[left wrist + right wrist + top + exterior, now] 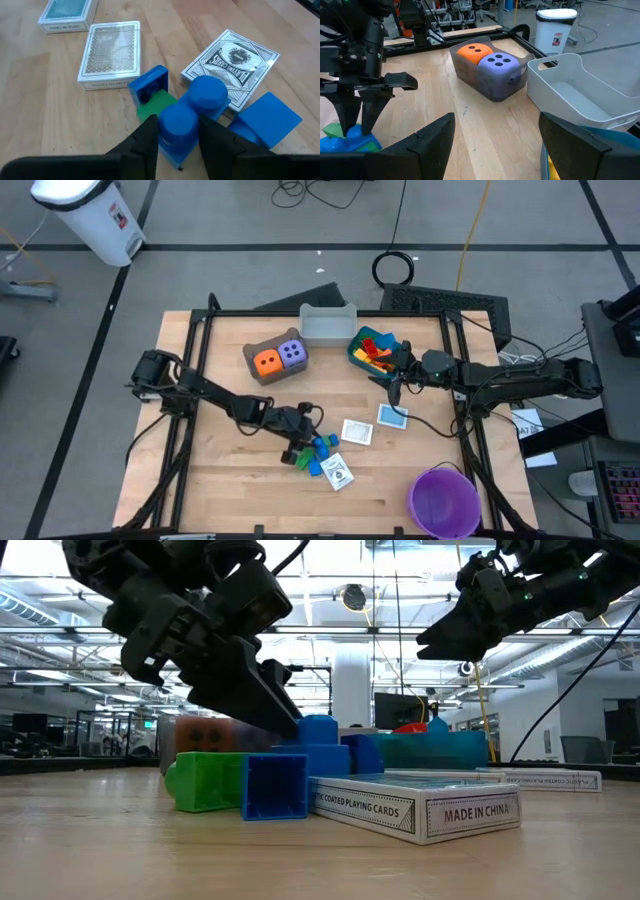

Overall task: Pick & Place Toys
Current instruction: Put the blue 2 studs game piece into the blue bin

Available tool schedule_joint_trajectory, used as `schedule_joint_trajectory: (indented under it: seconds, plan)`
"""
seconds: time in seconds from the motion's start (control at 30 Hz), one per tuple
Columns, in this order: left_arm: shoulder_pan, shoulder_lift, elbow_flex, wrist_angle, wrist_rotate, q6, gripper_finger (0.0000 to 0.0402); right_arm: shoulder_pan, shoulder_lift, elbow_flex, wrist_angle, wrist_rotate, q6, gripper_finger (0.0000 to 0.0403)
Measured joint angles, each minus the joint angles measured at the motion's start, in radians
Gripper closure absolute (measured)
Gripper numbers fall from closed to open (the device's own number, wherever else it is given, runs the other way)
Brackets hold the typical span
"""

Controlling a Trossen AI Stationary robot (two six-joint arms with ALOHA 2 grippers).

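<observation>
Nearest the lens in the low view lies a white playing-card box printed "MADE IN CHINA" [420, 810], flat on the wooden surface [120, 850] at lower centre-right of the frame. Just left of it sit a hollow blue plastic brick [275, 786] and a green plastic brick [205, 780], touching each other.

Behind them, the left end effector [177, 132] comes down from the upper left of that frame, its two dark fingers [145, 142] pinching a blue round-studded brick [177, 127] in the cluster. In the high view this cluster lies at lower centre of the surface, with a second white card box [357, 432] and a teal-backed card box [392, 417] a little to its right.

Farther back, the right end effector [495, 135] hovers above the surface with its fingers spread wide and nothing between them, beside a blue bin [356, 352] holding red and yellow bricks [375, 348].

Beyond, a brown bin [258, 372] holds an orange die [266, 361] and a purple die [292, 352] side by side; a grey bin [327, 326] stands at the far edge. At lower right of the high view stands a purple bowl [443, 500].
</observation>
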Motion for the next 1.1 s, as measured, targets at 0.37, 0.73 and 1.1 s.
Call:
schedule_joint_trajectory:
  seconds: [0.37, 0.73, 1.1]
  plan:
    - [0.008, -0.103, 0.0, -0.063, -0.078, -0.031, 0.028, 0.0, 0.0, 0.0, -0.013, 0.001, 0.0, 0.0124]
    - [0.007, -0.221, 0.0, -0.077, -0.262, -0.051, 0.0284, 0.0, 0.0, 0.0, -0.006, 0.001, 0.0, 0.0124]
    - [0.051, -0.224, -0.001, 0.034, -0.476, -0.018, 0.0284, 0.0, 0.029, 0.0, 0.009, 0.0, 0.016, 0.0124]
